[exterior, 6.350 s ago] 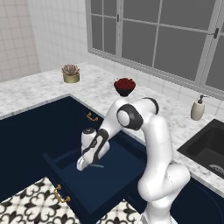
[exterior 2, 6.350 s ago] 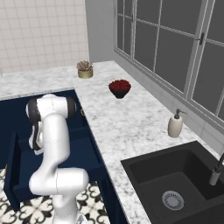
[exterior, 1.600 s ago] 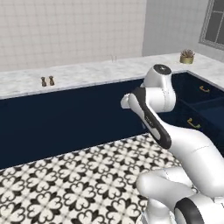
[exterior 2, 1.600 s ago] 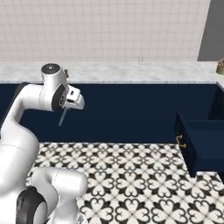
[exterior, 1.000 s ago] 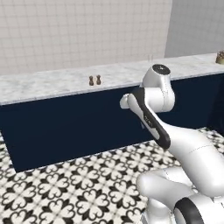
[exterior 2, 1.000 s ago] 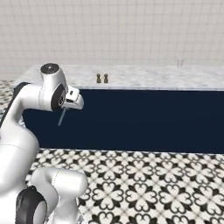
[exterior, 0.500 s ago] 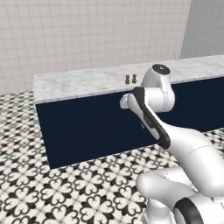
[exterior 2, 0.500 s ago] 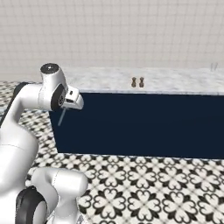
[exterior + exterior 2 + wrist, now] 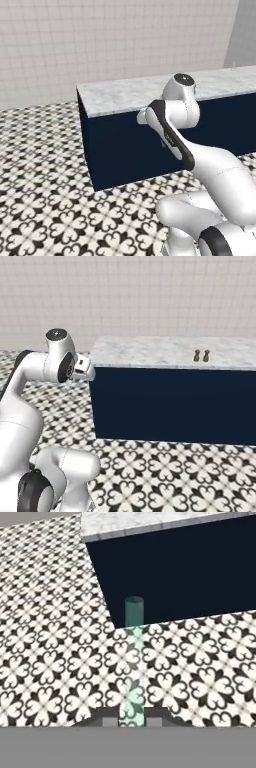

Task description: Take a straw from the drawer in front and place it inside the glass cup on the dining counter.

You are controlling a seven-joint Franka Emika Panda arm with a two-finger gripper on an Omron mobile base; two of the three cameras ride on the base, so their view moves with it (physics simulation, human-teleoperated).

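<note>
A pale green see-through straw (image 9: 134, 657) stands straight up from between my fingertips in the hand view, and my gripper (image 9: 132, 719) is shut on its lower end. Behind the straw lie the patterned floor and the corner of a navy counter. From the right base view, my hand (image 9: 84, 370) hangs beside that counter's left end, level with its top. The arm is folded high in front of the base. The drawer is out of view, but the glass cup is faintly visible on the dining counter ahead.
A marble-topped navy counter (image 9: 150, 351) (image 9: 120, 95) ends just ahead of me, with its end corner close to the hand. Two small brown shakers (image 9: 201, 355) stand on it. Black-and-white patterned floor (image 9: 45, 190) spreads to the left, and a tiled wall stands behind.
The whole picture has shifted: the base has kept moving, so the counter's end corner has come into view. The arm keeps its folded pose with the straw still gripped.
</note>
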